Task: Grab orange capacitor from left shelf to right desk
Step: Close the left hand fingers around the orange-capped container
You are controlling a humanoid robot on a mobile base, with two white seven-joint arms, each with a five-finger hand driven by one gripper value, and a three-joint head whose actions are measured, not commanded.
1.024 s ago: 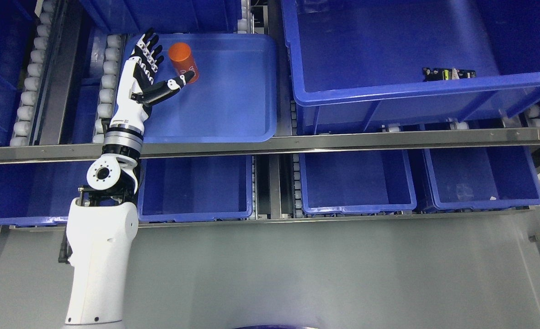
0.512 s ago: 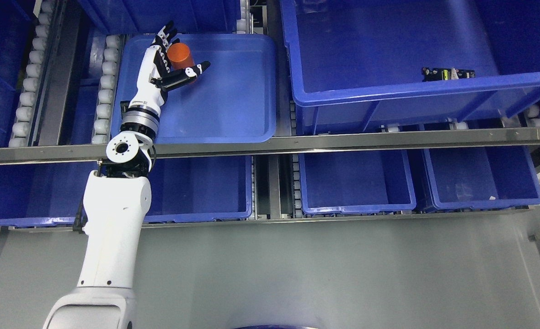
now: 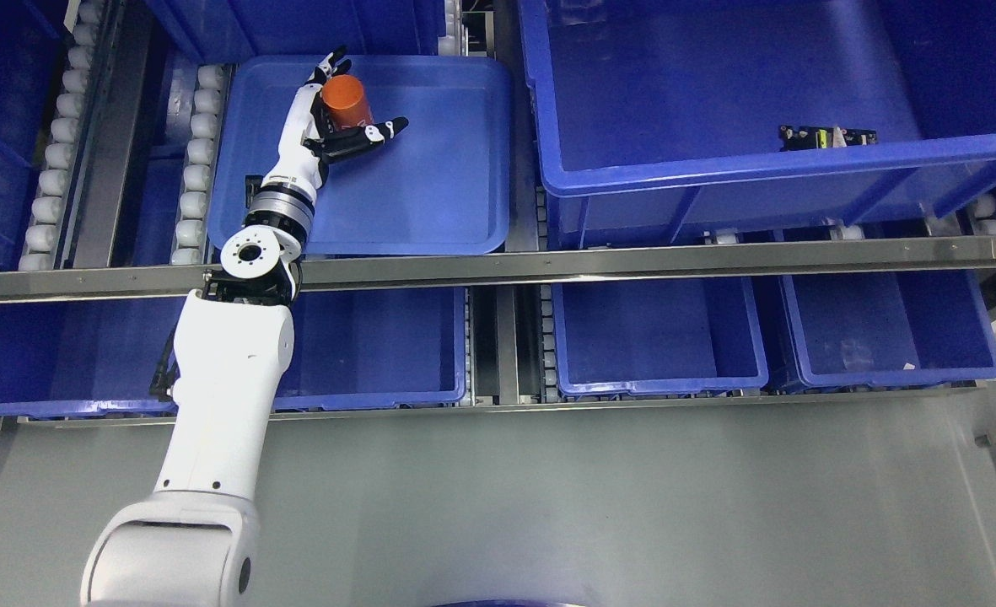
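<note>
- Upper left of the frame: an orange capacitor (image 3: 347, 102), a small cylinder, stands in a shallow blue tray (image 3: 430, 194) on the upper shelf level.
- The left hand (image 3: 329, 126) cups it, fingers behind and thumb stretched across its front, not yet clenched.
- The step in hand appears to be the grasp.
- Next, the fingers likely need to clench, then lift clear of the tray rim.
- The right hand is out of view.

capacitor (image 3: 347, 102) in tray (image 3: 430, 194), robot hand (image 3: 329, 126) beside it, circuit board (image 3: 826, 135) in bin (image 3: 717, 169) to right
</note>
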